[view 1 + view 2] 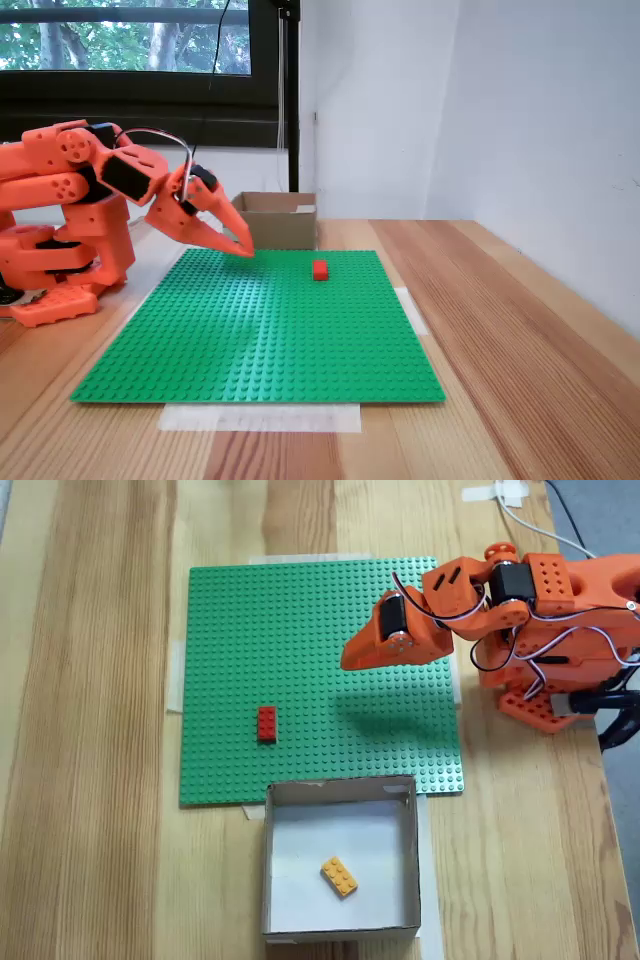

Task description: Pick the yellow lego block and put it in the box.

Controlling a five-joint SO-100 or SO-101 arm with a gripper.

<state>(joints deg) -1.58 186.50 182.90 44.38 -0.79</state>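
The yellow lego block [339, 876] lies inside the box [268, 860], toward 6 o'clock from the green baseplate [300, 650]. The fingers [352, 658] hover clenched and empty over the plate. The task looks done.

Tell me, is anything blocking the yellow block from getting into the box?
No. The yellow lego block already lies on the floor inside the box, so it has no path left to travel. The red brick sits on the green baseplate, outside the box, and the gripper hangs above the plate.
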